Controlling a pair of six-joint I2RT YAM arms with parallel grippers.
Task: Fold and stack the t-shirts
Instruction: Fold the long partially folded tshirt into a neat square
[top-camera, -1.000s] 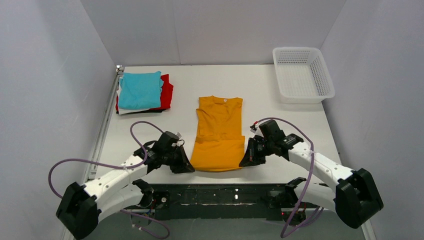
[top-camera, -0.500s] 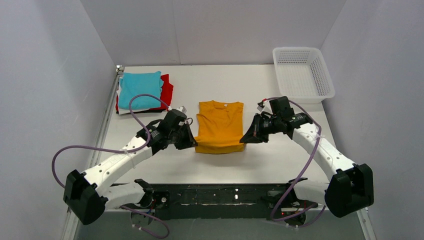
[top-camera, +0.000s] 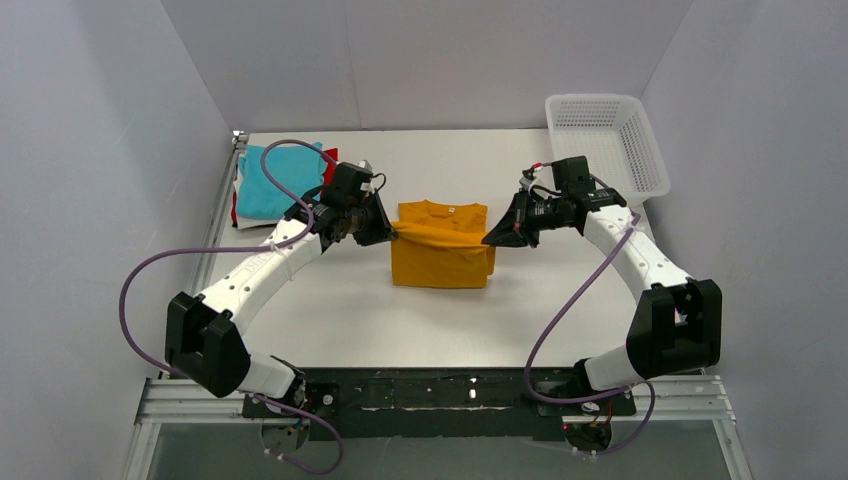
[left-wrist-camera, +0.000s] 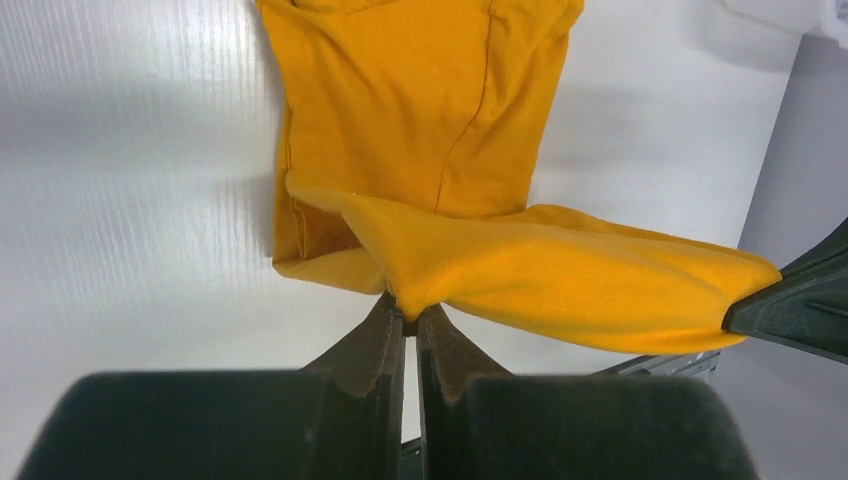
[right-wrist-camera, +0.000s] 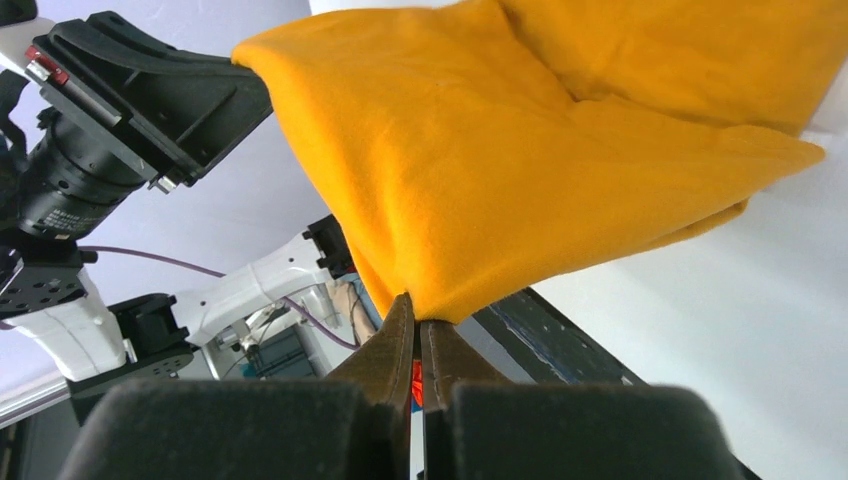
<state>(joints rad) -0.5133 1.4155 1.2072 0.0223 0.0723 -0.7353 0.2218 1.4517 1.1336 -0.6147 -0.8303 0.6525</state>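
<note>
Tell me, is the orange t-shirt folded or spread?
Half folded: the orange t-shirt has its hem held above its collar half by left pincer and right pincer.

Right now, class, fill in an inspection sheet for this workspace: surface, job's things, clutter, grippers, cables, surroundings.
Surface: white table.
Job's things: orange shirt half folded, near edge held up; shirt pile far left, turquoise on top.
Clutter: white basket, far right corner.
Grippers: left gripper and right gripper each shut on an orange shirt corner.
Cables: purple cables loop from both arms.
Surroundings: grey walls.
</note>
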